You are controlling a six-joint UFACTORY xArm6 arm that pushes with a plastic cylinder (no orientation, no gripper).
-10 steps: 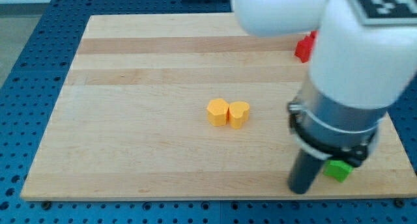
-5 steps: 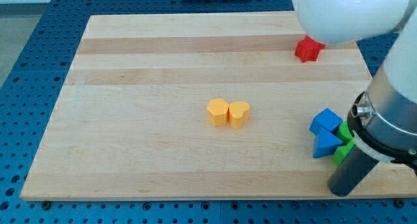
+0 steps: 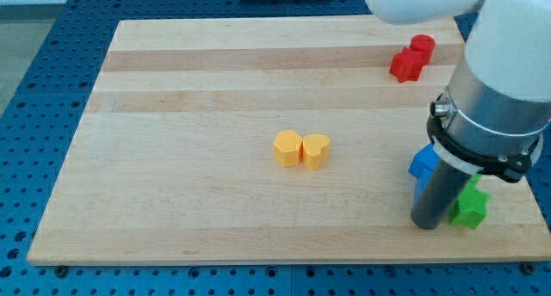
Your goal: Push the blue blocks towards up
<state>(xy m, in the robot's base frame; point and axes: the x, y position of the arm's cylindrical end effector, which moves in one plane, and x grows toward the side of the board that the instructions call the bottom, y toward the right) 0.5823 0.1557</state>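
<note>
A blue block (image 3: 423, 162) lies near the board's right edge, partly hidden behind my dark rod. A sliver of blue shows just below it at the rod's left side; its shape cannot be made out. My tip (image 3: 426, 226) rests on the board directly below the blue block, touching or nearly touching it. A green star-shaped block (image 3: 470, 209) sits just right of the tip.
A yellow hexagon block (image 3: 287, 148) and a yellow heart block (image 3: 316, 151) touch each other at mid-board. A red star block (image 3: 404, 65) and a red cylinder (image 3: 422, 46) sit at the top right. The board's bottom edge (image 3: 258, 260) runs close below the tip.
My tip has moved left and up, from the bottom right corner to just below the blue blocks. The rod now covers the lower blue block, and the green block shows on its right.
</note>
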